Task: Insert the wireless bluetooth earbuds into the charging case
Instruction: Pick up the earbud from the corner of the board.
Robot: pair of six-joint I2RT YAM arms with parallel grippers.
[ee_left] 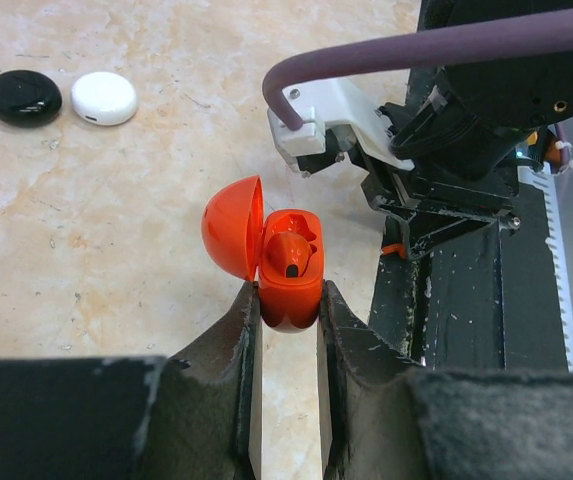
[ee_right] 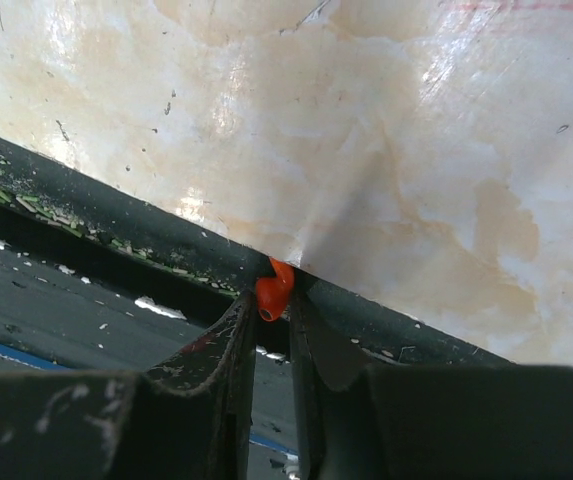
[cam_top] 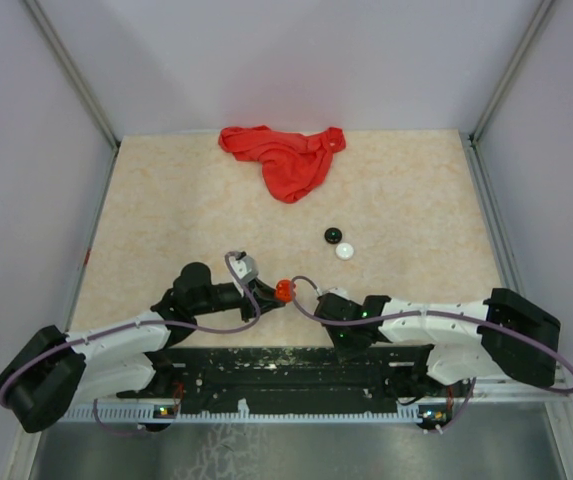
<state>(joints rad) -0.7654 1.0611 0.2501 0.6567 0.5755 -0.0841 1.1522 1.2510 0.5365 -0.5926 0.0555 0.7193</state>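
left gripper (ee_left: 286,305): fingers pressed in on the lower body of the red charging case (ee_left: 291,300), one on each side, holding it upright
case lid (ee_left: 232,228): swung wide open to the left, so the inside of the case faces the left wrist camera
seated earbud (ee_left: 291,255): one red bud lies in a well of the open case, its dark tip pointing down toward the fingers
right gripper (ee_right: 273,302): fingers drawn almost together, pinching the loose red earbud (ee_right: 274,288) at their very tips; both fingers seem to touch it, though the view is tight and only its upper part shows
loose red earbud, place: at the near edge of the table (ee_right: 386,150), where the pale marbled top meets the dark rail (ee_right: 116,230)
right arm (ee_left: 466,130): near the open case on its right side, not touching it
black case (ee_left: 23,97): closed, lying on the tabletop farther out
white case (ee_left: 104,98): closed, just beside the black one
red cloth (cam_top: 281,160): crumpled at the far edge of the table, well apart from both arms
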